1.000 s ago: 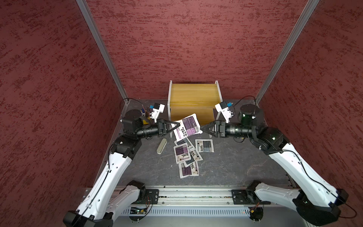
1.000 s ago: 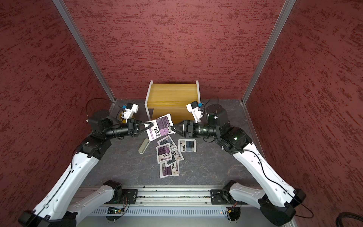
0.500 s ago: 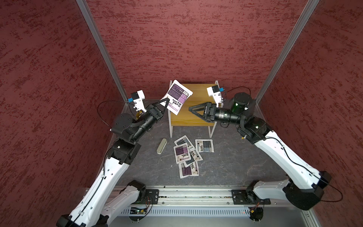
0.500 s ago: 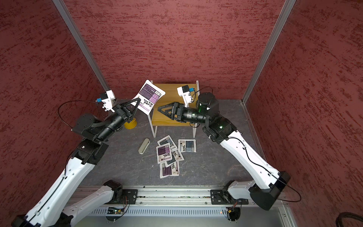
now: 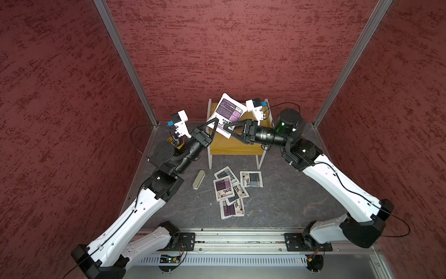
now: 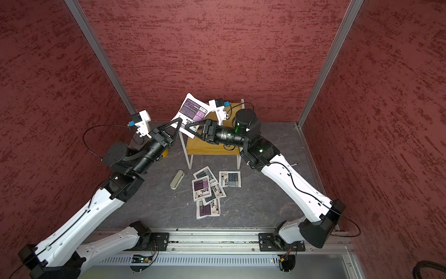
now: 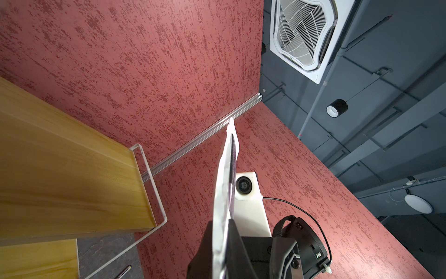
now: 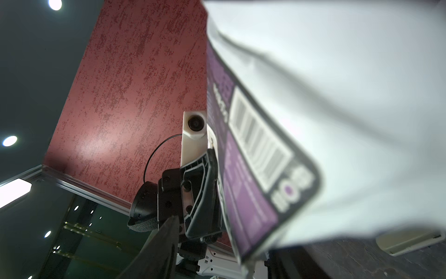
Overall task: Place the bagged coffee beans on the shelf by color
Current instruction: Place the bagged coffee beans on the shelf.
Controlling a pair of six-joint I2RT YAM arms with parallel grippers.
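My left gripper (image 5: 215, 120) is shut on the corner of a purple-labelled coffee bag (image 5: 228, 112), holding it up on edge above the shelf (image 5: 231, 147). In the left wrist view the bag (image 7: 225, 183) stands edge-on between the closed fingers. My right gripper (image 5: 228, 131) is open, its jaws straddling the bag's lower edge from the opposite side. The right wrist view is largely filled by the bag (image 8: 313, 96). Several more bags lie on the table before the shelf, among them a purple one (image 5: 224, 188) and a grey-blue one (image 5: 251, 179). Both shelf boards look bare.
A grey-green case (image 5: 198, 179) lies left of the bags on the table. A yellow pen bucket (image 5: 175, 142) stands behind my left wrist, beside the shelf. Red walls close in the back and both sides.
My left gripper has carried the purple bag up and back, over the shelf. The right gripper has moved in onto the bag's lower edge and its jaws have narrowed.
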